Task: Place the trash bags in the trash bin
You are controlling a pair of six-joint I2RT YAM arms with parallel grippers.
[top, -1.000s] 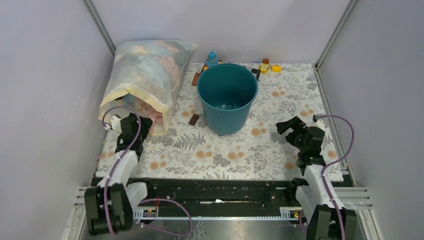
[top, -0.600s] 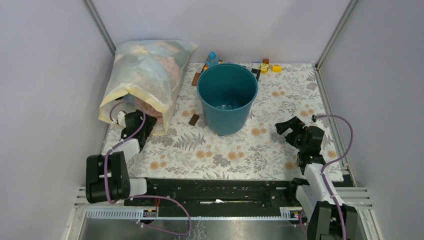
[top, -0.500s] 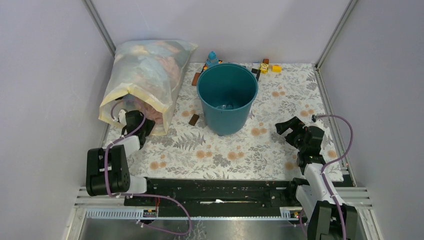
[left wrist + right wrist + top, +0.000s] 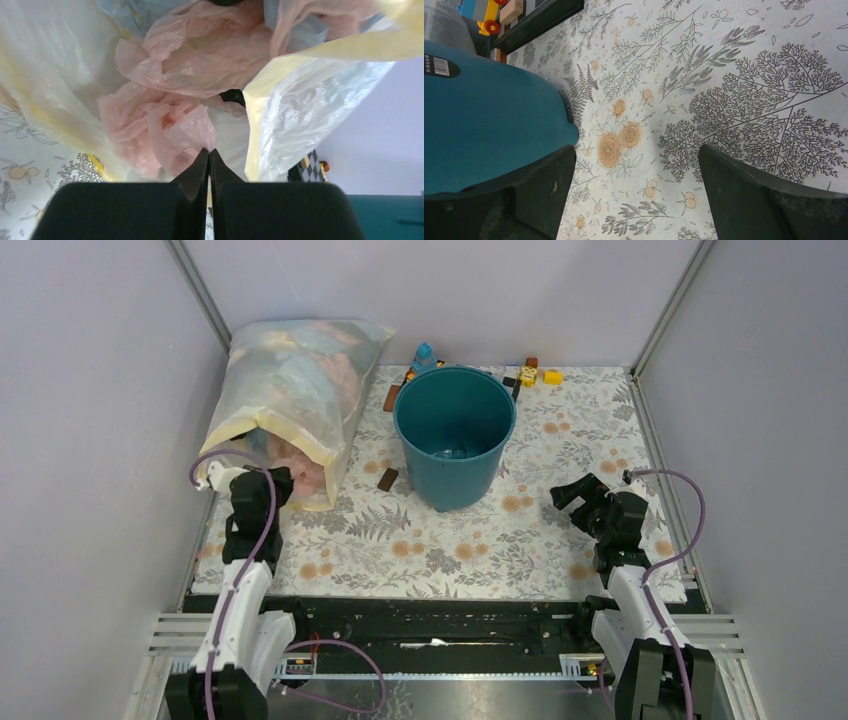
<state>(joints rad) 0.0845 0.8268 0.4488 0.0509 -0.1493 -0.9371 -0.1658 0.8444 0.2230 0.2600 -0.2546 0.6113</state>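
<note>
A crumpled pale pink trash bag [image 4: 165, 125] spills from the mouth of the big clear yellow-edged sack [image 4: 300, 110]. My left gripper [image 4: 209, 150] is shut, with a fold of that pink film pinched at its tips. From above, the left gripper [image 4: 275, 480] sits at the sack's [image 4: 290, 390] open front end, where the pink trash bag [image 4: 300, 465] shows. The teal trash bin [image 4: 460, 475] stands upright mid-table, nothing but its floor visible inside. My right gripper [image 4: 575, 495] hovers open to the bin's right, nothing between its fingers [image 4: 636, 150]; the trash bin's wall [image 4: 484, 110] is at its left.
A floral mat [image 4: 560, 440] covers the table. A brown block [image 4: 388, 478] lies left of the bin's foot. A blue toy [image 4: 425, 357] and small yellow and brown blocks [image 4: 527, 373] lie behind the bin. Grey walls with metal posts enclose three sides.
The left gripper went from open to shut on the pink film at the sack's mouth; its arm dipped low and forward, then came back up. The right arm stayed still.
</note>
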